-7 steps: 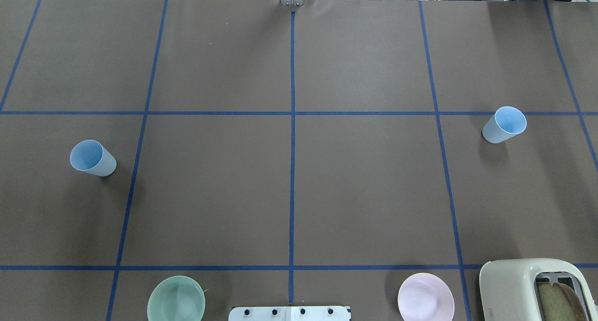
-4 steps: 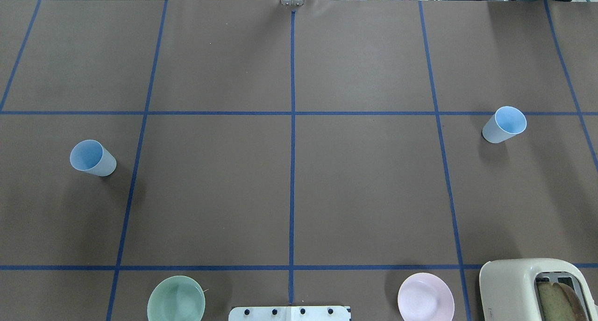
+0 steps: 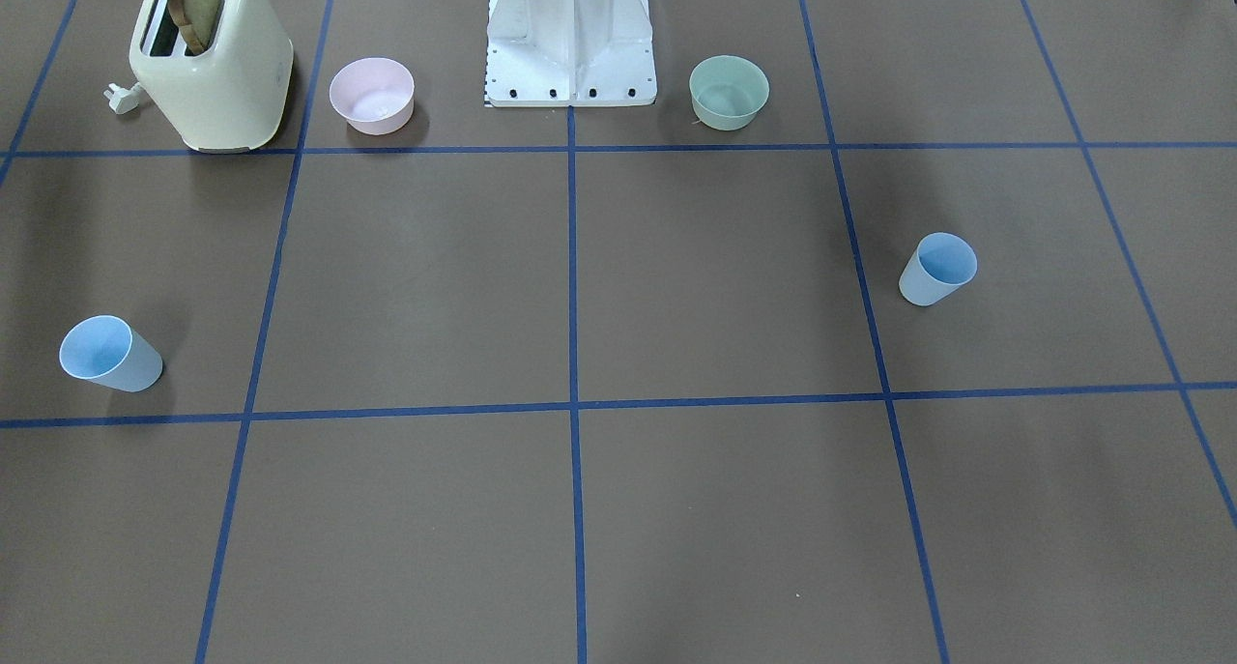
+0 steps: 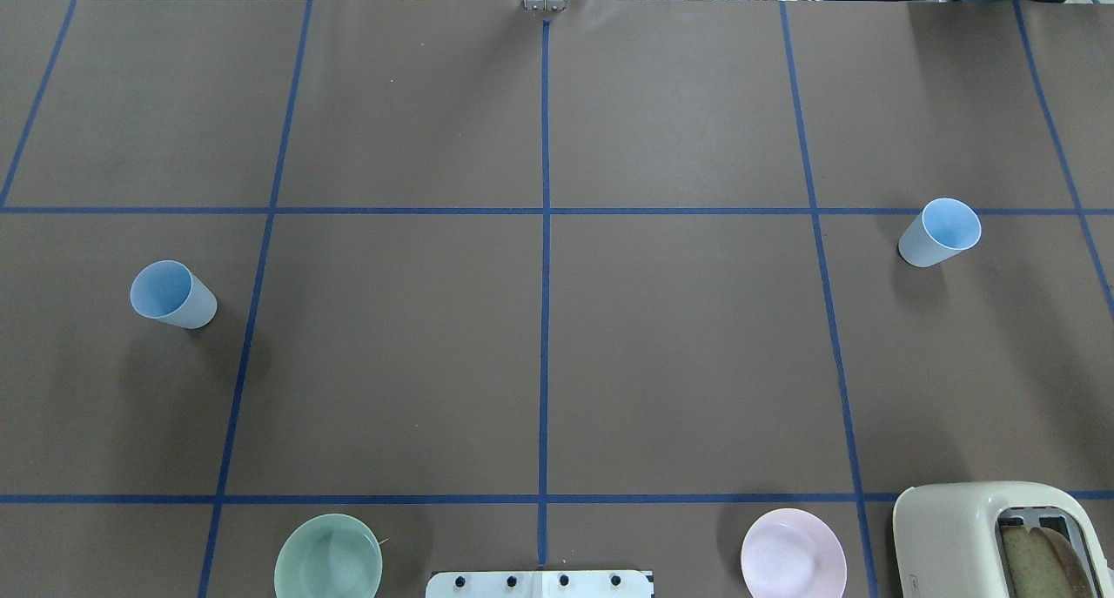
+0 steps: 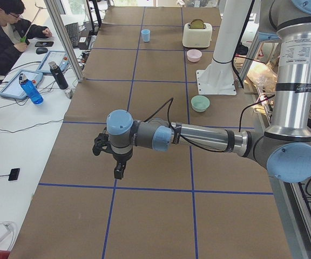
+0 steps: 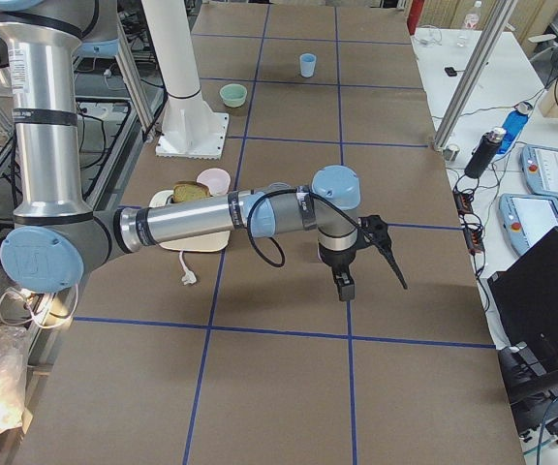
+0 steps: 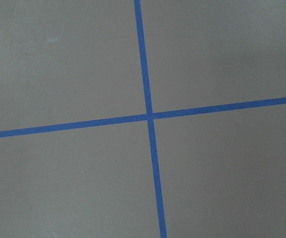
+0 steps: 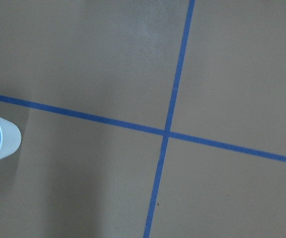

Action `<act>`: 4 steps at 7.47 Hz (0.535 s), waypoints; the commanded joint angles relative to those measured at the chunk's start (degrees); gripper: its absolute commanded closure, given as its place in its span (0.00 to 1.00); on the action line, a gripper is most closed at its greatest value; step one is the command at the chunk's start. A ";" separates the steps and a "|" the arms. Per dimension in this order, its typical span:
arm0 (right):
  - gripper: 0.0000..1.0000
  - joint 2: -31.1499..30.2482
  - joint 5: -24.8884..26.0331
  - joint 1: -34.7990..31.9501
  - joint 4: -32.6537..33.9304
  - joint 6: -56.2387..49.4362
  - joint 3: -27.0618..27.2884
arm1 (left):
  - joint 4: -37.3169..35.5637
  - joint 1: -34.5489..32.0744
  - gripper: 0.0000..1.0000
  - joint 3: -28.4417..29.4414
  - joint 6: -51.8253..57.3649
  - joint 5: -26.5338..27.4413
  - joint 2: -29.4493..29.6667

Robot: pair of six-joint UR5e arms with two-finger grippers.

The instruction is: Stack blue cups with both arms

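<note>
Two blue cups, a left cup (image 4: 172,294) and a right cup (image 4: 940,231). Two bowls, one green bowl (image 4: 328,556) and one pink bowl (image 4: 793,553). One toaster (image 4: 957,528), with one bread slice (image 3: 198,7) in it. One white base (image 3: 570,36). Two arms — the left arm (image 5: 198,137) and the right arm (image 6: 192,223). One person (image 5: 1,32) sits at the side bench, and near that person stand two bottles — one blue bottle (image 5: 31,89) and one black bottle (image 5: 58,75).

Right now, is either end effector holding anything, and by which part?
Nothing is held. The left light-blue plastic cup and the right light-blue plastic cup both stand free on the table, untouched.
</note>
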State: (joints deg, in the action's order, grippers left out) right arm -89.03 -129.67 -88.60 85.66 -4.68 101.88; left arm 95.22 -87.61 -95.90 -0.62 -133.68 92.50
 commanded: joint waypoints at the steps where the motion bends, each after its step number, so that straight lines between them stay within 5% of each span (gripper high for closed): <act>1: 0.00 1.21 -0.23 0.09 -8.05 1.76 -2.20 | 8.10 -0.01 0.01 1.49 0.01 0.52 3.90; 4: 0.00 2.28 -0.41 0.53 -8.49 5.18 -2.13 | 14.29 0.34 0.01 0.73 -2.78 0.17 3.39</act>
State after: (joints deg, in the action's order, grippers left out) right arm -87.28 -130.00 -88.41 77.48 -1.59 99.82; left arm 107.67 -87.50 -94.42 -1.32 -133.48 95.86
